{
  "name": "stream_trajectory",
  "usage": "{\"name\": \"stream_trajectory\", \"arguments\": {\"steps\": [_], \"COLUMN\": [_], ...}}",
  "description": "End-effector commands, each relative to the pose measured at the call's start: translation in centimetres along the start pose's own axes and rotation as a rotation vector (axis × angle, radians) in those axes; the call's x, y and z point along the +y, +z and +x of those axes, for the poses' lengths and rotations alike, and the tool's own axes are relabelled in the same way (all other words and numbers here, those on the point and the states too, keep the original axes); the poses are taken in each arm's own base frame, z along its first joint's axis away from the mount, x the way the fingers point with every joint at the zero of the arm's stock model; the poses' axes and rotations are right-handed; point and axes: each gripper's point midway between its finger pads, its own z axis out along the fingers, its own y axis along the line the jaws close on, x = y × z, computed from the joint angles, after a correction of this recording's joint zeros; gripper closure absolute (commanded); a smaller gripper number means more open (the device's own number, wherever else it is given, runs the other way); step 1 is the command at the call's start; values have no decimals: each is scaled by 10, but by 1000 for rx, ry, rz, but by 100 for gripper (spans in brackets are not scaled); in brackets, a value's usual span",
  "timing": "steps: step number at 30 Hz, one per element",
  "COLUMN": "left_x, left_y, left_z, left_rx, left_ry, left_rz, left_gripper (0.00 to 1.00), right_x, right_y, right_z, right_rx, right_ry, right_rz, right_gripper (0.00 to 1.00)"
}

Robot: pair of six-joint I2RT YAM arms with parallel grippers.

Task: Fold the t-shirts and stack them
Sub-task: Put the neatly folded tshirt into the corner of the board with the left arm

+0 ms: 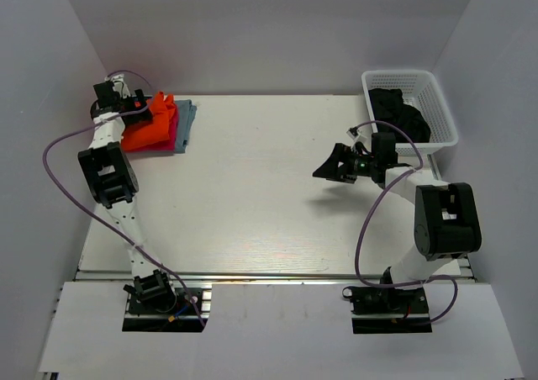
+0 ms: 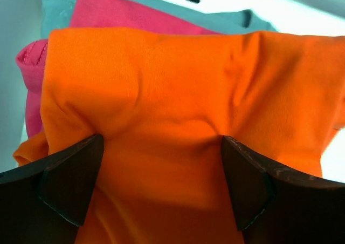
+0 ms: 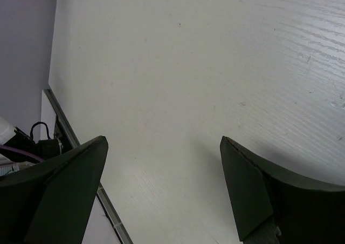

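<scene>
Left wrist view has the left tool (image 2: 161, 163) spread wide, its two fingers set against the bright orange t-shirt (image 2: 178, 82) with a rumpled swell of cloth between them; nothing is pinched. That shirt lies on top of the stack at the far left corner of the desk (image 1: 252, 187), over the magenta-pink t-shirt (image 2: 118, 14) and the light blue-grey t-shirt (image 2: 54, 1), both showing at its far edge. The step looks like settling the top layer. It calls for a light press, smoothing outward, squaring the edges to the pink one below, then a straight lift so the stack is not dragged. The side wall (image 1: 50, 77) stands close beside the left arm, leaving little room. The right tool (image 1: 334, 166) hangs released over the desk, near the white lattice basket (image 1: 445, 115), where the black t-shirts (image 1: 402, 115) wait.
</scene>
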Motion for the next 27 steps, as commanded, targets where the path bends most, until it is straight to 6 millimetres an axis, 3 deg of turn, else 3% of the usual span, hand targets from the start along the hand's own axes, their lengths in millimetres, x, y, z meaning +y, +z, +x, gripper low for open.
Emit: {"name": "stream_trajectory", "arguments": {"steps": [1,4,5,6,8,12,13,16,17,19,22,23,24,25,26,27], "left_x": [-1,-8,-9,-11,-17,-37,-47,-62,-72,-82,-116,-124,-148,-160,-166,-194], "left_y": [-11,-12,-17,-20,-33,-73,-91,-112,-128,-138,-161,-161,-177,-181,-177,-182], "left_z": [-25,-27,-36,-30,-47,-81,-98,-104,-113,-108,-103,-88,-87,-82,-62,-49], "left_rx": [-58,-52,-75,-61,-113,-204,-246,-263,-290,-284,-293,-264,-277,-275,-241,-223], "left_ry": [-46,-37,-30,-34,-7,57,86,102,125,130,181,181,206,203,204,200], "left_rz": [96,137,138,148,166,173,180,220,228,240,284,298,335,343,331,357], "left_gripper": [0,0,0,0,0,0,0,0,0,0,0,0,0,0,0,0], "right_x": [10,12,11,12,14,20,21,24,28,31,34,36,35,34,37,37], "right_y": [2,1,1,1,0,-2,-4,-7,-10,-13,-17,-19,-20,-23,-27,-29], "right_z": [-18,-19,-19,-18,-19,-19,-20,-20,-20,-16,-9,-9,-7,-6,-9,-6], "right_rx": [-27,-30,-28,-25,-28,-31,-36,-47,-55,-59,-62,-72,-76,-97,-118,-124], "right_ry": [-49,-61,-60,-62,-68,-89,-93,-115,-125,-134,-139,-146,-141,-147,-158,-149], "right_rz": [-46,-50,-51,-53,-56,-75,-77,-80,-83,-86,-86,-87,-78,-62,-55,-47], "right_gripper": [10,10,10,10,10,10,10,10,10,10,10,10,10,10,10,10]}}
